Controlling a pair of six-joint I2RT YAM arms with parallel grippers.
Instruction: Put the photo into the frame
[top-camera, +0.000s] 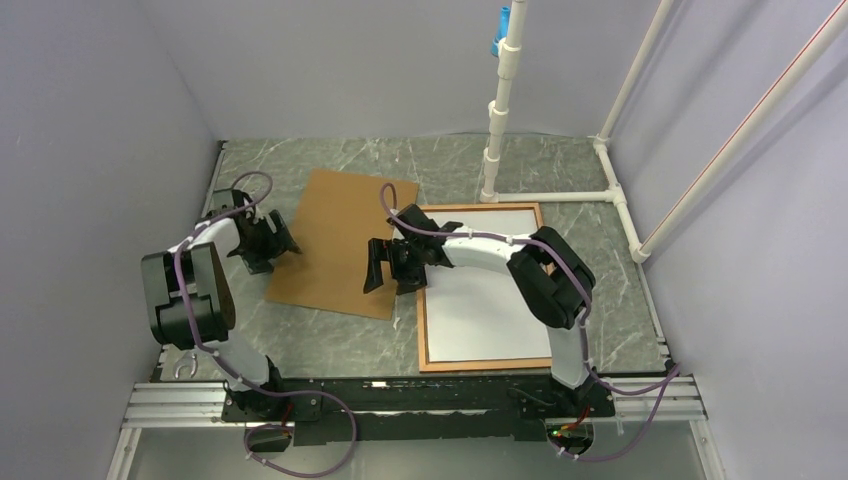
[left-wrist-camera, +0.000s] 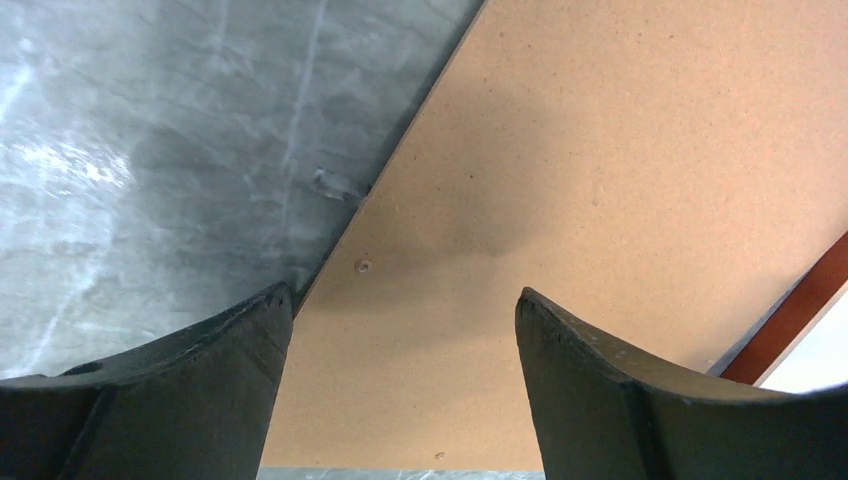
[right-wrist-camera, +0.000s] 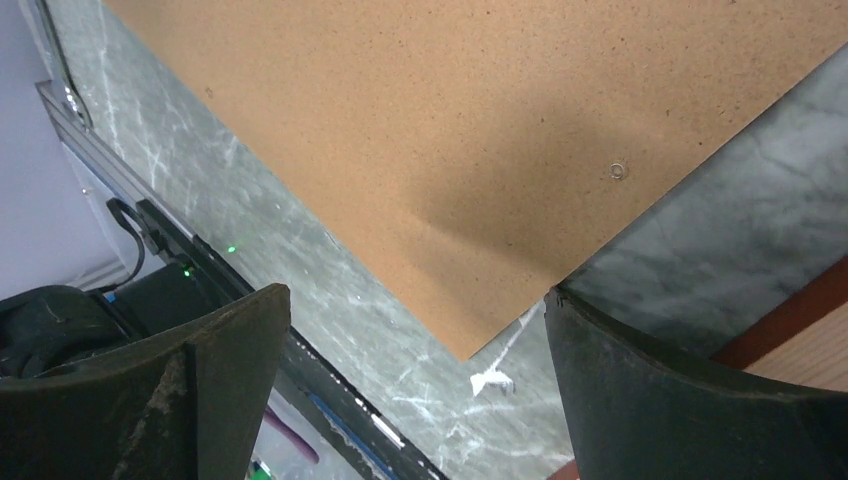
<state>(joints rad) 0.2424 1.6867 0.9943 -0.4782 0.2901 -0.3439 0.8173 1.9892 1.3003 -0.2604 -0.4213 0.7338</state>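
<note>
The frame (top-camera: 424, 300), orange-brown and thin-edged, lies flat on the right half of the table. Inside it lies the photo (top-camera: 490, 300), showing only plain white. A plain brown backing board (top-camera: 340, 245) lies to the frame's left. My left gripper (top-camera: 264, 242) stands not quite fully open at the board's left edge, its jaws astride that edge. My right gripper (top-camera: 386, 268) is open at the board's near right corner (right-wrist-camera: 470, 340), between board and frame. A strip of the frame (left-wrist-camera: 800, 310) shows in the left wrist view.
A white pipe stand (top-camera: 500, 110) rises at the back, with a pipe (top-camera: 560, 196) running along the table behind the frame. Another pipe (top-camera: 625, 215) follows the right edge. Grey walls close in left, back and right. A metal rail (top-camera: 160, 405) lines the near edge.
</note>
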